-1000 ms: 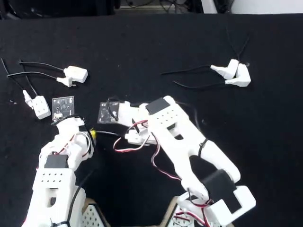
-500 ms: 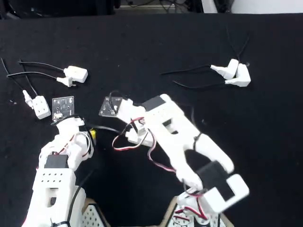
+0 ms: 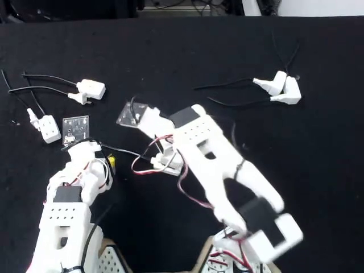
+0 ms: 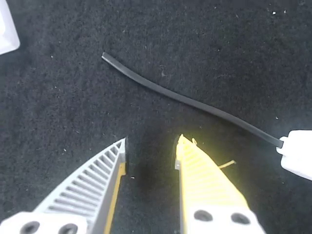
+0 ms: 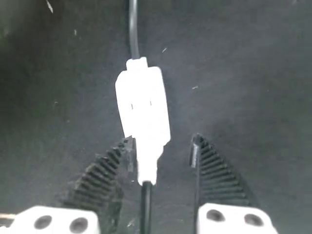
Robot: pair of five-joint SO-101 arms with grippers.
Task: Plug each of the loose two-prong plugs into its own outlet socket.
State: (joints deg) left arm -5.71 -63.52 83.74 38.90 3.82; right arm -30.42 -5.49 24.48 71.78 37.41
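On the left, white plastic plugs (image 3: 91, 88) and a blocky socket (image 3: 50, 128) lie loose on the black cloth (image 3: 187, 51). Our left gripper (image 4: 151, 140) hangs over a thin black cable (image 4: 185, 100), ribbed fingers narrowly apart, empty. In the middle, our right gripper (image 5: 161, 142) has pushed forward and a small shiny plate (image 3: 132, 114) slid with it. Its fingers stand apart around a white plug (image 5: 142, 105) joined to its socket, so we judge nothing is grasped yet. Far right, two more plugs (image 3: 280, 88) wait.

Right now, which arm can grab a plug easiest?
Right. The right gripper, open, straddles a plug joined to its socket; the left gripper, also open, has only a cable ahead.
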